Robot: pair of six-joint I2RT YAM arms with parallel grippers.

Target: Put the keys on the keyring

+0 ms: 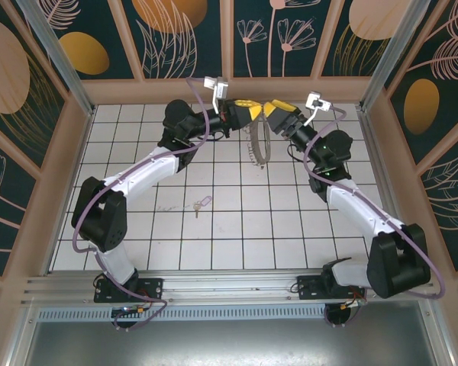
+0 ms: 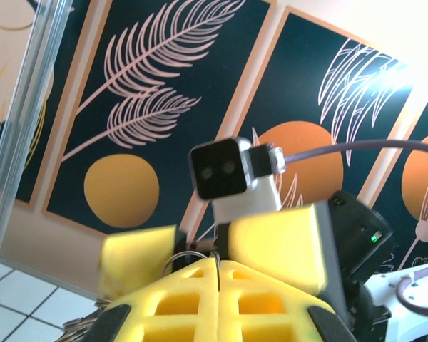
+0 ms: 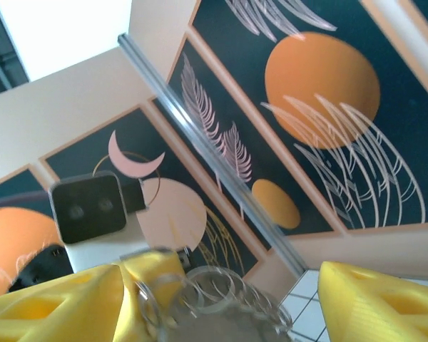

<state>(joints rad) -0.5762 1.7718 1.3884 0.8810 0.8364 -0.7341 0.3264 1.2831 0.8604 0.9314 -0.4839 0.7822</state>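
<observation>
The step in hand looks like leaving the keyring [image 1: 258, 145] with one hand so the other can go for the key [image 1: 201, 203], which lies flat on the desk [image 1: 137, 229] near its middle, well apart from both hands (its pale tag end is toward the far side). To do this well, the left hand [image 1: 250, 110] should hold its pinch firm and let the ring hang quiet. The right hand [image 1: 272, 110] should back straight off so its fingers do not snag the small dangling pieces on the rim; a swinging ring would be hard to thread. The left hand is closed tight on the thin wire of the ring, which shows as a fine line in the seam between its yellow fingers [image 2: 271, 306]. The right hand stands wide open, its fingers [image 3: 374, 303] far apart on either side of the fringe. It grips nothing, though I cannot tell whether a finger brushes the pieces.
</observation>
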